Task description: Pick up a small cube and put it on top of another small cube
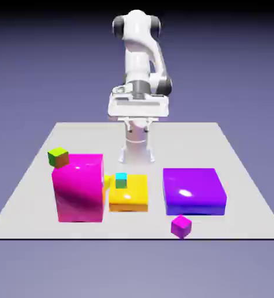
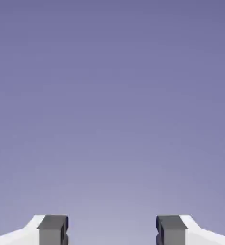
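The small magenta cube (image 1: 181,226) sits alone near the bench's (image 1: 244,174) front edge, just in front of the big purple block (image 1: 194,191), and nothing touches it. It lies well apart from the end effector (image 2: 112,230), which hangs high at the back; I judge the reach must come forward and down. The cyan-topped cube (image 1: 121,180) rests on the yellow block (image 1: 128,195), left of it in the exterior view. The fingers (image 2: 53,229) stand spread, empty. The hand view shows only backdrop, and the exterior view shows the fingertips small.
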Robot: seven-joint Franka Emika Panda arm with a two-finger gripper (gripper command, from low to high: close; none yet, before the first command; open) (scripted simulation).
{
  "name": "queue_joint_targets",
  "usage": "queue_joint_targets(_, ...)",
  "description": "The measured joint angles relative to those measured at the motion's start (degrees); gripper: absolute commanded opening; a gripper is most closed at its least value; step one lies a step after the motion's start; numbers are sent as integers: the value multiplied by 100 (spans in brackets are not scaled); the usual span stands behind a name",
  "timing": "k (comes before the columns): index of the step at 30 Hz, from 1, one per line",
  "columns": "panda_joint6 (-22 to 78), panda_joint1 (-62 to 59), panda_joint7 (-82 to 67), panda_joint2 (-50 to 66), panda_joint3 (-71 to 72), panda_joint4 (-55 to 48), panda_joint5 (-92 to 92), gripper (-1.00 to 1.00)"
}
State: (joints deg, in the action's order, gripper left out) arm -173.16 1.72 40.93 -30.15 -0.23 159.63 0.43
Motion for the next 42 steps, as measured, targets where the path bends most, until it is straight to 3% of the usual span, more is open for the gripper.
queue_joint_targets(24,1692,2053,-3034,4984,-458,-2728,854,0)
queue_joint_targets(31,969,1899,-3247,6093,-213,-3061,1069,0)
queue_joint_targets(32,955,1896,-3250,6113,-209,-3067,1073,-100)
queue_joint_targets(42,1896,1699,-2520,4453,-397,-2348,757,-100)
